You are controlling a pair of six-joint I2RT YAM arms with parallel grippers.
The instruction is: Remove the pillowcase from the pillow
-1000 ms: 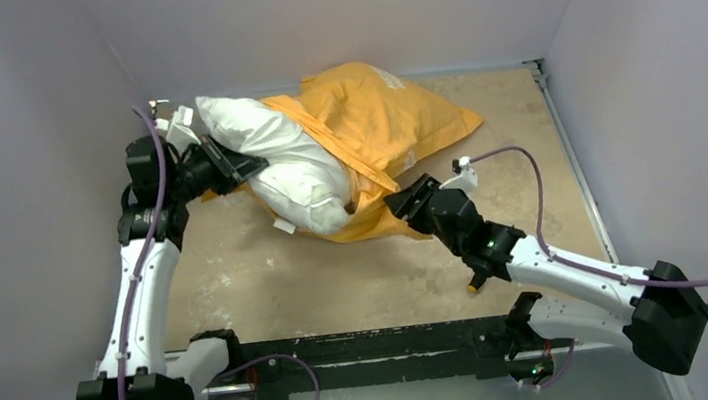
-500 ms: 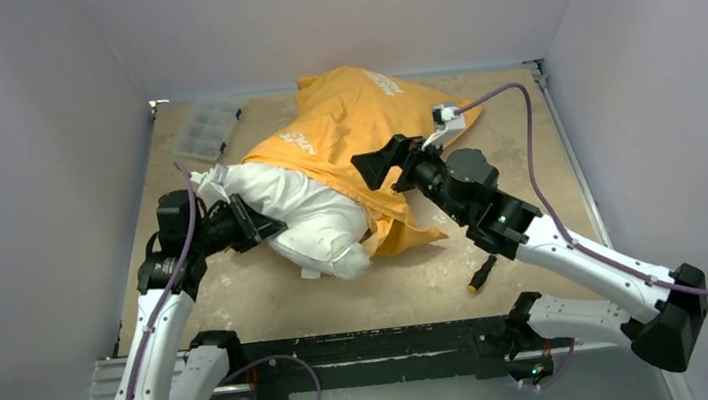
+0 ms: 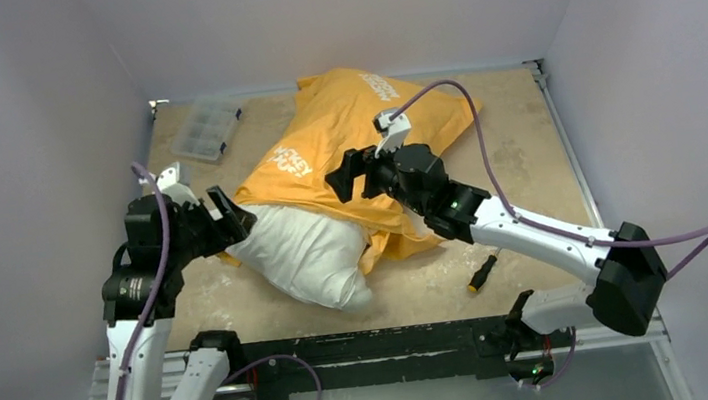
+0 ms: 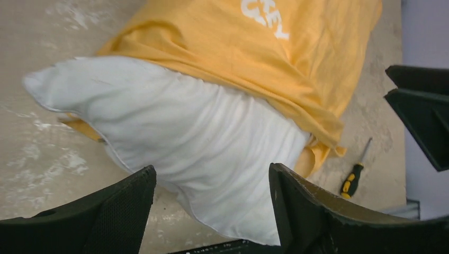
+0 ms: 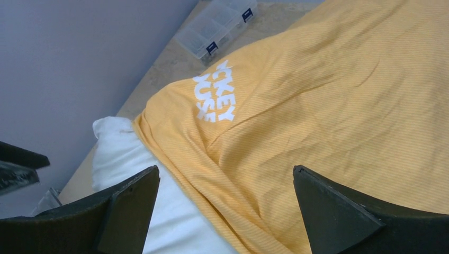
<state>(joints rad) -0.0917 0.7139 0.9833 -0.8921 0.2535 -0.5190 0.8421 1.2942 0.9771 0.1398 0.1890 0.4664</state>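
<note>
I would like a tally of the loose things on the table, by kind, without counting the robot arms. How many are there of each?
pillowcase: 1
pillow: 1
clear box: 1
screwdriver: 1
Total: 4

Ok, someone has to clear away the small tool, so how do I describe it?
Find the big orange pillowcase in the middle of the table, with the white pillow sticking out its near end. Right of that pillow, by the table's front edge, lies a screwdriver: slim, with a black-and-yellow handle, unlike the clear plastic box in the far left corner.
</note>
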